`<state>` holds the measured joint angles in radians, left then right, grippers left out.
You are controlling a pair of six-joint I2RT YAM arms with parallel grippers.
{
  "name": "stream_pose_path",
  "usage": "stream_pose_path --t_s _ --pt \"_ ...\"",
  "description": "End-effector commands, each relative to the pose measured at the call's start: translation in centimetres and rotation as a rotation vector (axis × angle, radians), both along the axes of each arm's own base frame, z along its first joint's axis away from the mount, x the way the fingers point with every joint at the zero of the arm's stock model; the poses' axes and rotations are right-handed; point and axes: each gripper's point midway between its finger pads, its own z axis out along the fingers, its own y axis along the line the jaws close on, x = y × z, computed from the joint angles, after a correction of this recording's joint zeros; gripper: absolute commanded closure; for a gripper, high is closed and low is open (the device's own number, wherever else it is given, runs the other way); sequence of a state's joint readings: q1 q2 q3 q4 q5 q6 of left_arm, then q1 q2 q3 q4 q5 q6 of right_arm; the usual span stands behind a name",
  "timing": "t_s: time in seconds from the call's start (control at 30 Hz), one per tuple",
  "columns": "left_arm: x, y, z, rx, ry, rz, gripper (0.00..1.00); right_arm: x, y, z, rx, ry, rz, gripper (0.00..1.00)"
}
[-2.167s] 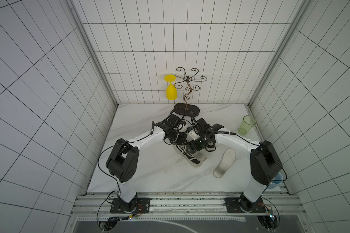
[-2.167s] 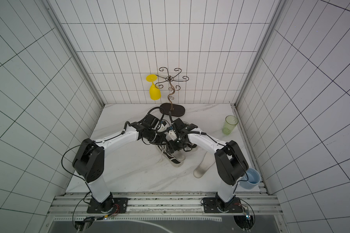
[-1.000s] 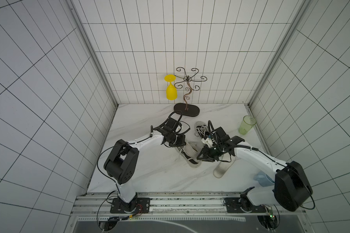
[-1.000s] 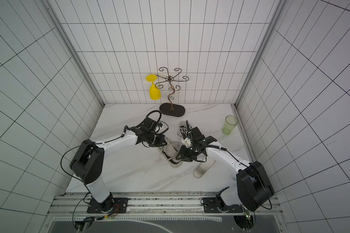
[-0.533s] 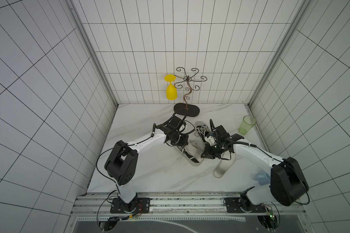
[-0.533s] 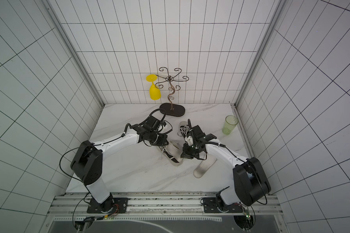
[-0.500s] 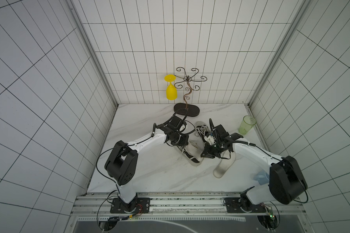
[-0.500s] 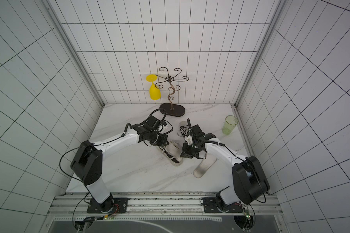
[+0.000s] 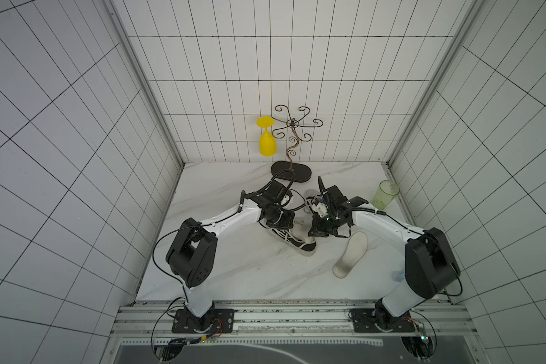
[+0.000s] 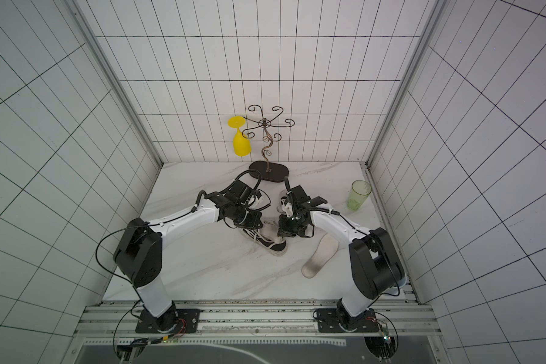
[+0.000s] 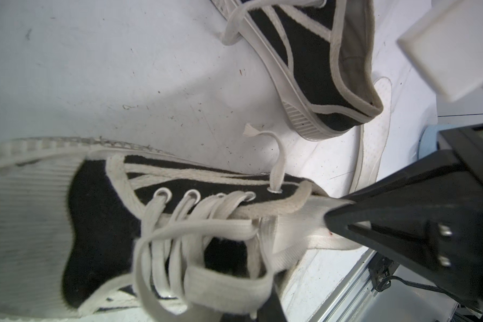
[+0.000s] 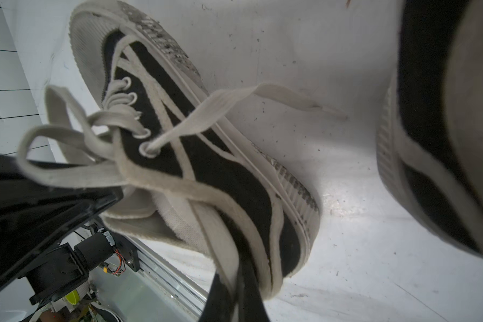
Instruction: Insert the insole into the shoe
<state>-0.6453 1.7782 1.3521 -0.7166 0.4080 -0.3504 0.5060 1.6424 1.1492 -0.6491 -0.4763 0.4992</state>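
Now — black, white-laced shoe [image 9: 298, 244] clenched by left pincer [image 9: 282, 227] and right pincer [image 9: 316, 234] — smudged white insole [image 9: 350, 258] nearby.

Shoe [image 9: 297, 244], mid-tabletop: is showing black canvas with off-white stripes, laces and a ribbed sole.
Second shoe [image 11: 313, 64]: is wearing the same black and off-white.
Insole [image 9: 351, 257], toward the right edge: is showing white, greying at its near end.
Glass [image 9: 267, 143]: is showing plain yellow.
Cup [image 9: 385, 194], by the right edge: is showing translucent green.
Tabletop [image 9: 234, 271]: is showing white marble, grey-veined.
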Motion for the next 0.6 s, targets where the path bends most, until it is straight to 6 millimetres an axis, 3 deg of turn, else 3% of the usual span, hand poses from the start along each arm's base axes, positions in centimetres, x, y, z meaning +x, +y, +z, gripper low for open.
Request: stream_pose_path --t_s 0.0,0.2,0.57 --pt "-0.1 -1.0 0.8 -0.044 0.005 -0.032 1.00 3.8 2.0 3.5 0.017 -0.165 0.014 0.95" --pt "0.0 -0.4 0.2 -0.032 0.009 -0.055 1.00 4.9 1.0 4.9 -0.049 -0.262 0.003 0.96" --pt "-1.0 -1.7 0.6 -0.098 0.035 -0.104 1.00 4.7 5.0 4.2 0.060 -0.295 0.087 0.95"
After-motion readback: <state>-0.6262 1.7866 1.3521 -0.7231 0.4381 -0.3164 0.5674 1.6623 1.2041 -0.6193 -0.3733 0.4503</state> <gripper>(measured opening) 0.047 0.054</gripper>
